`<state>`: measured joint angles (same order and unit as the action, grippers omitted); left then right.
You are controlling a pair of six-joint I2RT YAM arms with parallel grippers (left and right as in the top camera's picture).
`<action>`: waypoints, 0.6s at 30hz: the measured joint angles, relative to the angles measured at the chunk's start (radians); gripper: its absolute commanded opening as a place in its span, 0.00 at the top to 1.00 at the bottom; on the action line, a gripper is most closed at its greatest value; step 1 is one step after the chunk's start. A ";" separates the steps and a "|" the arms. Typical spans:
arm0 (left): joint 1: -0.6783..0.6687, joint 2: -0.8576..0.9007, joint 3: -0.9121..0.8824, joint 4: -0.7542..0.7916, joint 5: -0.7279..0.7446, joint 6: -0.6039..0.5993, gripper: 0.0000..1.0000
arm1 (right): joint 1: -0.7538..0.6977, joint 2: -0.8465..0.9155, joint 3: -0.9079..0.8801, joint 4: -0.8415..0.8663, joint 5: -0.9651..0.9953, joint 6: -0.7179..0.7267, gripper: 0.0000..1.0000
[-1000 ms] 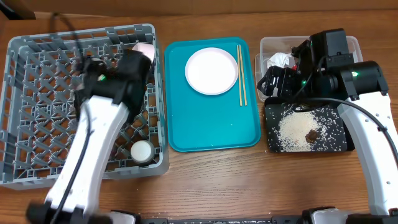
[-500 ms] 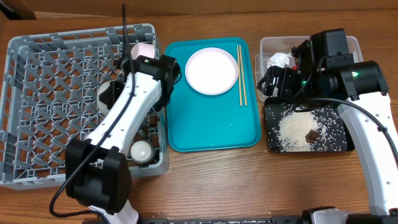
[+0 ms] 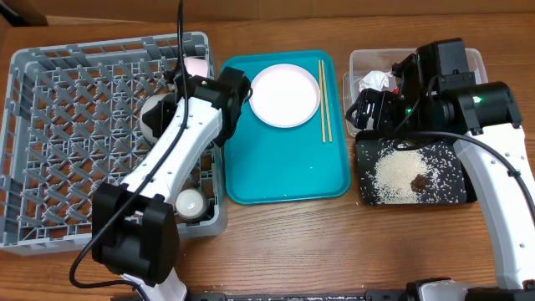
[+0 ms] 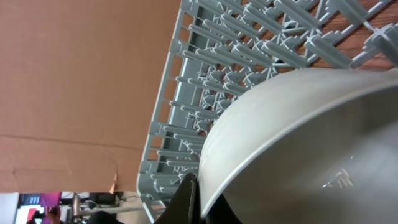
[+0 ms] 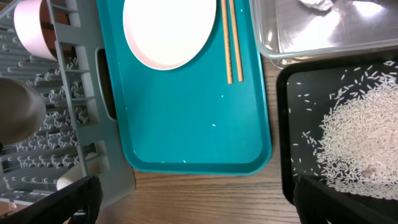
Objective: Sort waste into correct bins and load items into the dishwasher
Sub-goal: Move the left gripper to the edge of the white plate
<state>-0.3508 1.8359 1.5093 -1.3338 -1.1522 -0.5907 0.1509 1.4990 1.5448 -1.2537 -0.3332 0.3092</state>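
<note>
Left pincer [image 4: 196, 202] clamps a pale round bowl [image 4: 298, 143], largely cropped, grey plastic lattice rack [image 4: 205, 62] beyond; right pincer [image 5: 205, 202] gapes wide, fingertips cropped.

The bowl [image 4: 298, 143] runs off the left wrist view's right and bottom; the right arm [image 3: 493, 104] half hides the clear tub [image 3: 358, 58].

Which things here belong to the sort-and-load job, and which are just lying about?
Job: dish rack, white bowl in the left gripper, pink bowl, cup, plate, chopsticks, clear tub, tissue, black tray, rice, brown lump.
Lying about: teal tray, wooden table.
</note>
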 measured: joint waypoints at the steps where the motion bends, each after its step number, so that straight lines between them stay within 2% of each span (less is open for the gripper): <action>1: 0.000 0.000 0.000 0.000 -0.005 0.011 0.96 | 0.000 0.000 0.000 0.001 0.000 0.000 0.00; 8: 0.000 0.007 0.000 -0.002 -0.029 0.070 0.96 | 0.000 0.000 0.000 0.000 0.000 0.000 0.00; 18: -0.006 0.113 0.000 -0.084 -0.122 0.093 0.96 | 0.000 0.000 0.000 0.000 0.000 0.000 0.00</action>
<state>-0.3573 1.9488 1.5093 -1.4174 -1.2739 -0.4973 0.1509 1.4990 1.5448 -1.2541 -0.3332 0.3092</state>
